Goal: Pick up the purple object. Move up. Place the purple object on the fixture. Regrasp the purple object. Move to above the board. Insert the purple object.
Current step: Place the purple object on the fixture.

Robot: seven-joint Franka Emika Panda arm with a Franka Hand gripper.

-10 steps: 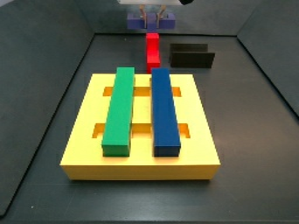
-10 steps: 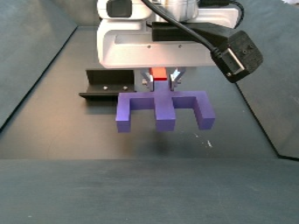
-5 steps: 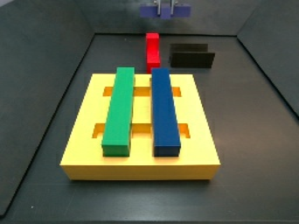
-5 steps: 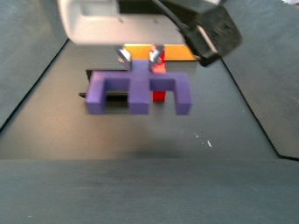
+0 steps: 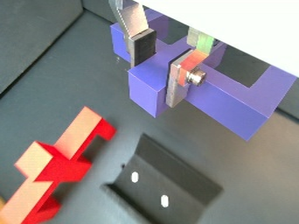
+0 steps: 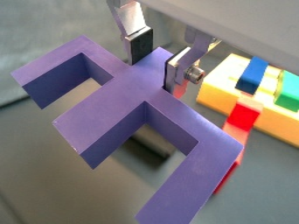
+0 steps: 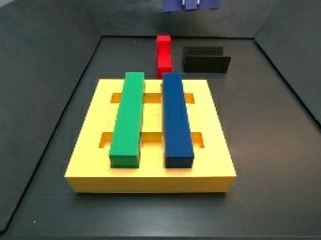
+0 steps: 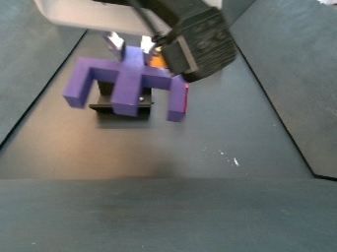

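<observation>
**Carrying the purple arch high, with the fixture underneath**

Hanging in the air well clear of the floor, the matte purple-blue blocky arch with two legs and a central stem (image 8: 125, 85) is clamped by its stem between the two silver finger plates of the gripper (image 6: 160, 59). Both wrist views show the dark pads pressed against opposite faces of the stem, so the fingers are narrowed onto the piece and not free. In a side view only the lowest part of the purple object (image 7: 191, 4) shows at the upper edge, far above the large flat yellow slab with recessed slots (image 7: 88, 150).

The relation that matters is vertical. In a wrist view the small low black block of the fixture (image 5: 163, 184) lies on the grey floor below the arch and a little off to one side of it, not directly under the fingers. In a side view the fixture (image 8: 126, 112) sits behind and beneath the arch's legs, apart from them. The arch's long axis runs crosswise to the finger gap, with its legs pointing down in that view.

Judging by this, placing on the fixture calls for a descent with a slight sideways correction. A red cross-shaped block (image 5: 59, 171) stands near the fixture and could be clipped by a leg.
</observation>
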